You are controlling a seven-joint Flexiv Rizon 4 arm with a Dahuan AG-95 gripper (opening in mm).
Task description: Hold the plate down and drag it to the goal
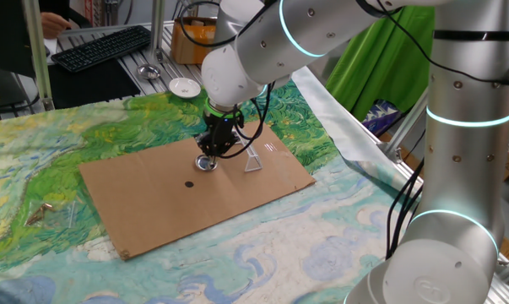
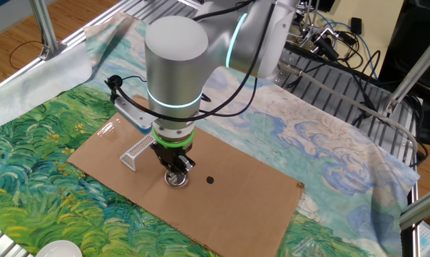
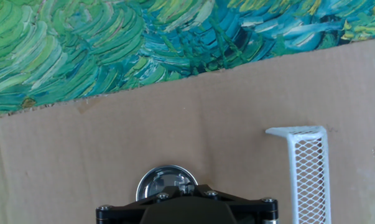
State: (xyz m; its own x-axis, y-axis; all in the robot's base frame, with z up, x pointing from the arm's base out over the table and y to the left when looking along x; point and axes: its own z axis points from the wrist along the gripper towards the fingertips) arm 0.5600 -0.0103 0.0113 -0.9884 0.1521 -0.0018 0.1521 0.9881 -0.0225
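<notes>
The plate (image 1: 206,164) is a tiny shiny silver dish lying on the brown cardboard sheet (image 1: 153,207). My gripper (image 1: 212,150) stands straight over it with its fingers together, and the tip rests on the dish. The other fixed view shows the same: the gripper (image 2: 176,170) is on the plate (image 2: 176,180). In the hand view, the plate (image 3: 164,182) is half hidden under the black gripper body. The goal (image 1: 253,160), a whitish mesh wedge frame, stands just to the right of the plate, apart from it. It also shows in the other fixed view (image 2: 137,152) and in the hand view (image 3: 306,168).
A small black dot (image 1: 189,183) sits on the cardboard to the left of the plate. A white saucer (image 1: 184,88) and a keyboard (image 1: 102,46) lie at the back. The painted cloth (image 1: 60,143) surrounds the cardboard.
</notes>
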